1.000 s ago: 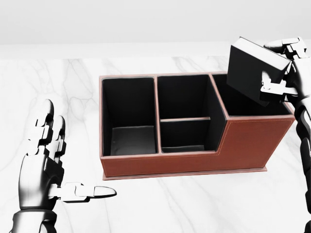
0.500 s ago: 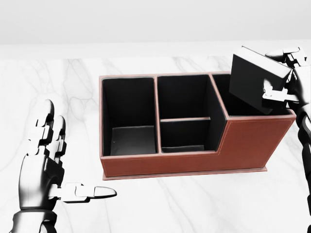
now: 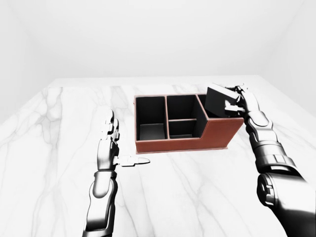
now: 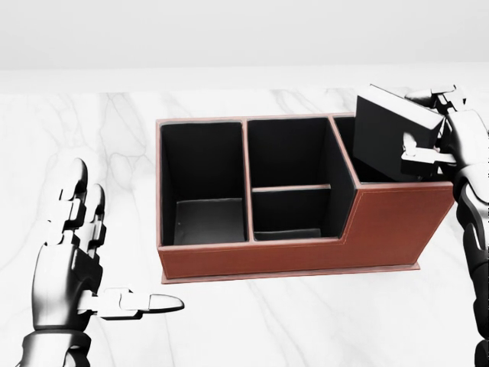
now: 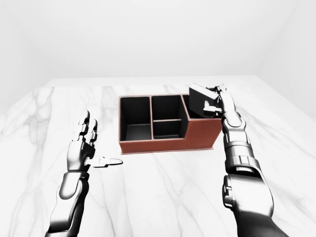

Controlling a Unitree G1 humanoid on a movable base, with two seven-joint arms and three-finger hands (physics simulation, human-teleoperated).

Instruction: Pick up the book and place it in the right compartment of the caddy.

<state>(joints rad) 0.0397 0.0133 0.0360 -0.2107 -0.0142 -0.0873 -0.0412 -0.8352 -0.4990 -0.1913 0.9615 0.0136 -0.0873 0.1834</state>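
Head view: brown caddy [image 4: 290, 256] sits mid-frame on a white marble table [image 4: 306, 321], black inside, with a tall compartment at its left, two smaller ones stacked in the middle, and the right compartment behind a higher wall. Black book [image 4: 388, 136] is at upper right of frame, tilted, its lower part dipping below the rim into the right compartment, upper part sticking out above the wall. Can't tell if it touches the compartment floor. Right hand [image 4: 447, 134] at the right edge grasps the book: one finger [image 4: 419, 153] lies across its dark face, others wrap the top edge. Right arm runs down the right edge of frame.

Left hand [image 4: 72, 260] is at lower left, well apart from the caddy, released and holding nothing, fingers straight and pointing up, thumb [image 4: 141, 303] stretched sideways toward frame centre, hovering over the table.

Eye views show the same layout from further off.
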